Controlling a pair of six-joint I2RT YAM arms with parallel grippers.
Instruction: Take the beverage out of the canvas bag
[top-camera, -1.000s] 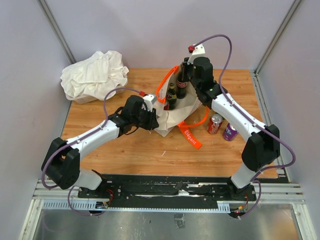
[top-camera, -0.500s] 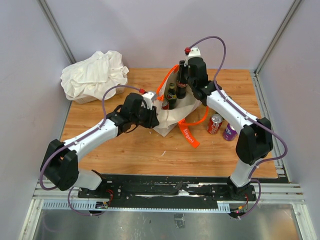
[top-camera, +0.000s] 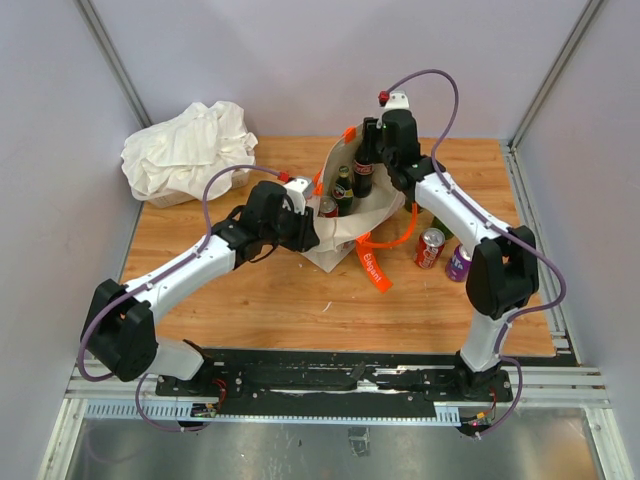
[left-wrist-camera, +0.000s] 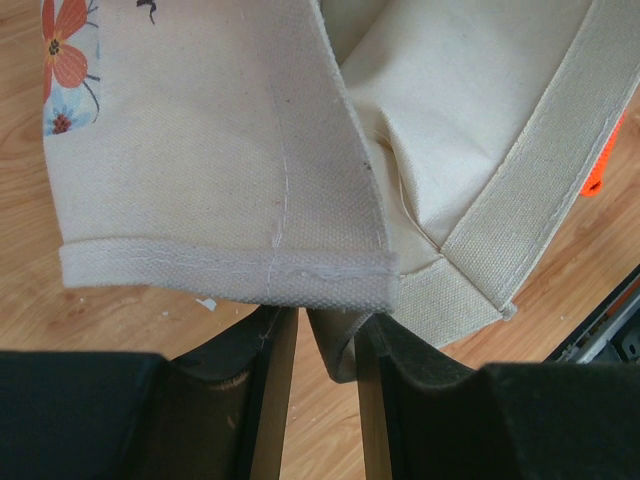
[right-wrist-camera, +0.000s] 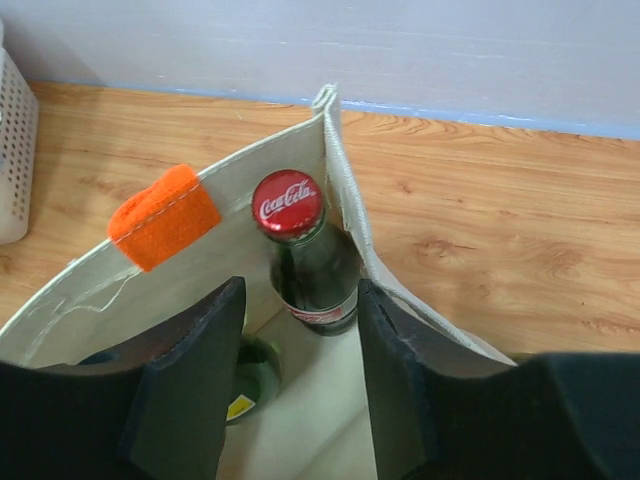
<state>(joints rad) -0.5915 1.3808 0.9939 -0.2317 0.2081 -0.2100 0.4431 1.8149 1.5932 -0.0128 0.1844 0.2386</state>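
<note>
1. Sitting at the far-left back is a white cloth bundle (top-camera: 185, 150) on the wood table (top-camera: 250, 290), well apart from the bag (top-camera: 335, 240).
2. Left claw (left-wrist-camera: 320, 360) is clamped on the bag's near-left rim. The wrist view shows a fold of canvas hem pinched between the two fingers. A flower print (left-wrist-camera: 62, 60) shows on the outer panel just past the hem.
3. Bag stands upright mid-table with its mouth open. One orange handle (top-camera: 378, 265) hangs over the near-right side and lies on the table. An orange tab (right-wrist-camera: 165, 215) sits on the rim.
4. Inside the bag, the cola bottle (right-wrist-camera: 300, 250) stands upright with its red cap on, tucked in the far-right corner against the canvas wall. A green bottle (top-camera: 343, 190) stands just left of it, then a red drink can.
5. Right claw (right-wrist-camera: 300, 295) hangs over the bag's far side with its jaws spread, one finger either side of the cola bottle. A gap shows on the left side, so it is not gripping.
6. Right of the bag on the table are a red can (top-camera: 430, 247) and a purple can (top-camera: 460, 263), upright and just beside each other.
</note>
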